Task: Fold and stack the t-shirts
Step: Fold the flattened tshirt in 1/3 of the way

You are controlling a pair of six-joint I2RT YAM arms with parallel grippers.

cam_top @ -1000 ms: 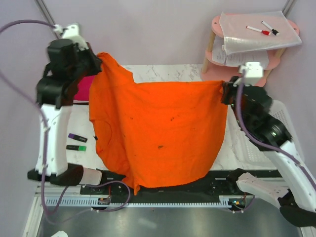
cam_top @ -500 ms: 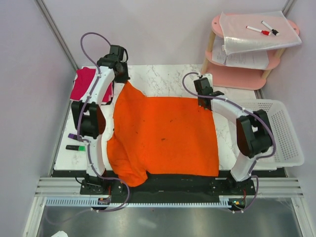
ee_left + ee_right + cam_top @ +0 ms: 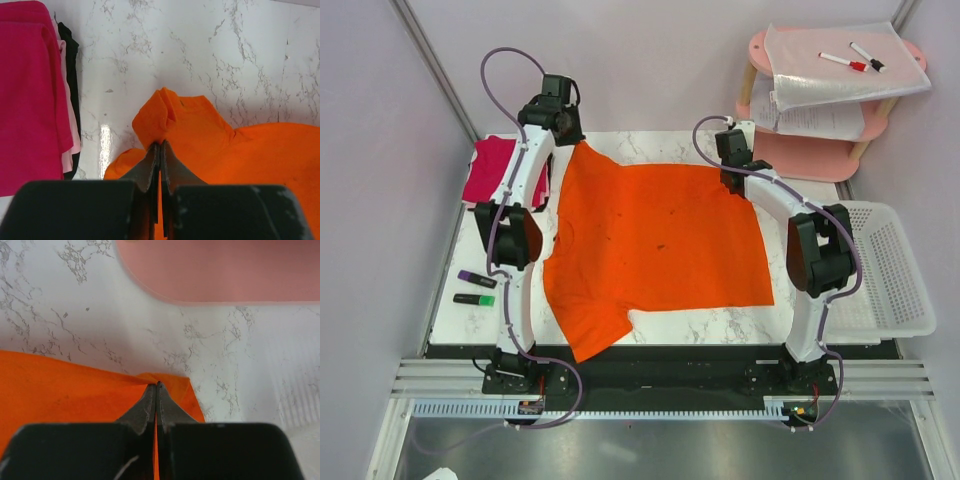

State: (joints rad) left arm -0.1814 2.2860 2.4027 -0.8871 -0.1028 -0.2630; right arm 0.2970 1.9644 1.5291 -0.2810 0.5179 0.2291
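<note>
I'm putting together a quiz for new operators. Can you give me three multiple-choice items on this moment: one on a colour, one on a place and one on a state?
1. What colour is the shirt spread on the table?
A. orange
B. blue
C. white

2. Where does the folded pink stack lie?
A. near right corner
B. under the shirt
C. far left corner

3. How do the left gripper and right gripper stand?
A. both open
B. both shut on the shirt
C. only the left shut

Answers:
1 A: the cloth is orange in every view.
2 C: the top view shows it at the table's far left, beside the left arm.
3 B: in each wrist view the fingers are closed, with orange cloth pinched between them.
</note>
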